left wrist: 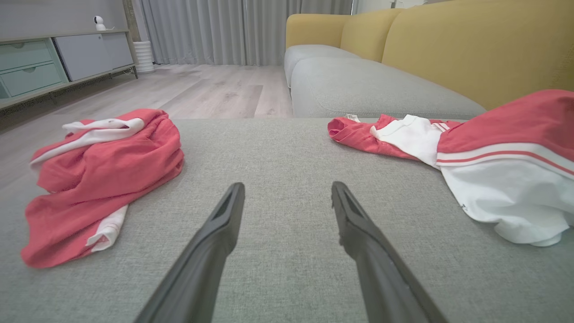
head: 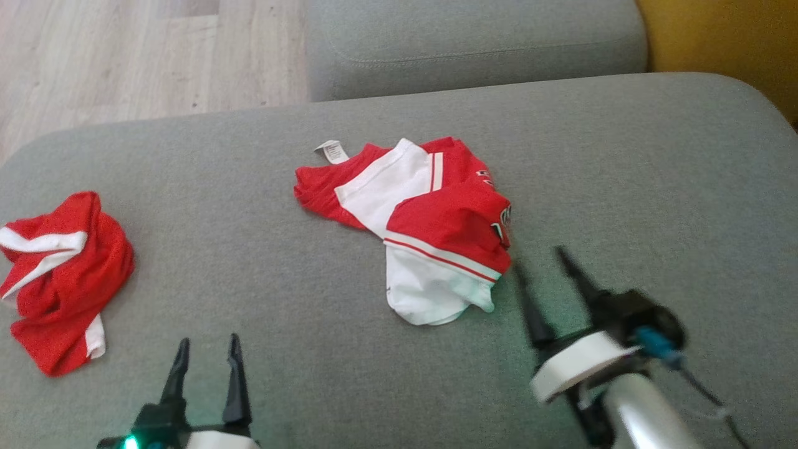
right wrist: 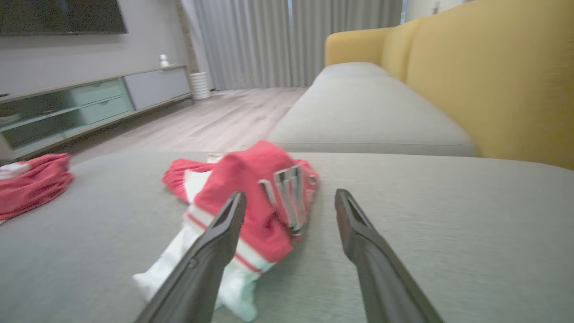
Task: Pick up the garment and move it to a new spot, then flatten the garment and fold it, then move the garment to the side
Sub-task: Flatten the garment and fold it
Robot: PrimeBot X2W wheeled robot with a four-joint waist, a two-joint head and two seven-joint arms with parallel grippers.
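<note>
Head view: the garment (head: 430, 218) lies crumpled near the middle of the grey cushion (head: 262, 187), red over white, with a label sticking out at its far left corner. A second red-and-white heap (head: 59, 280) sits well apart at the cushion's left edge. I take the middle piece as the target, since the right gripper (head: 538, 259) points at it. That gripper is spread wide and empty, its tips just beside the garment's near right edge; the arm is blurred and I cannot tell whether they touch. The left gripper (head: 208, 340) is likewise spread wide and empty, low at the near edge between the two pieces. Left wrist view: the fingers frame bare cushion, with the heap (left wrist: 98, 179) on one side and the garment (left wrist: 493, 166) on the other. Right wrist view: blurred; the garment (right wrist: 251, 202) sits ahead, offset toward the left finger, with a printed red fold on top. My judgement is that the step in hand is the first pick. To do it well I should centre the red fold between the right fingers, lower them until the tips press the cushion, and close on several layers rather than the loose white hem. A single-layer pinch would likely let the pile unroll and drag.
</note>
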